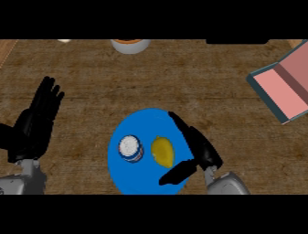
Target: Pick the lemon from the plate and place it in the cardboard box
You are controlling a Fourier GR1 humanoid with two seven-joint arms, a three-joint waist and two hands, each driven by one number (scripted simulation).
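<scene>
Brown counter [116,77], lemon [163,152] on blue plate [143,123], long axis near-to-far, right hand [205,151] beside

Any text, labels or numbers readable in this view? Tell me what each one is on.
None can be read.
The plate, lemon and box show no lettering.
The white round thing beside the lemon is too small to tell.
The cup is cut off at the top edge; no marking shows.

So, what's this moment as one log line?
right hand: open, beside lemon | lemon: on plate | cardboard box: no lemon | left hand: open
</scene>
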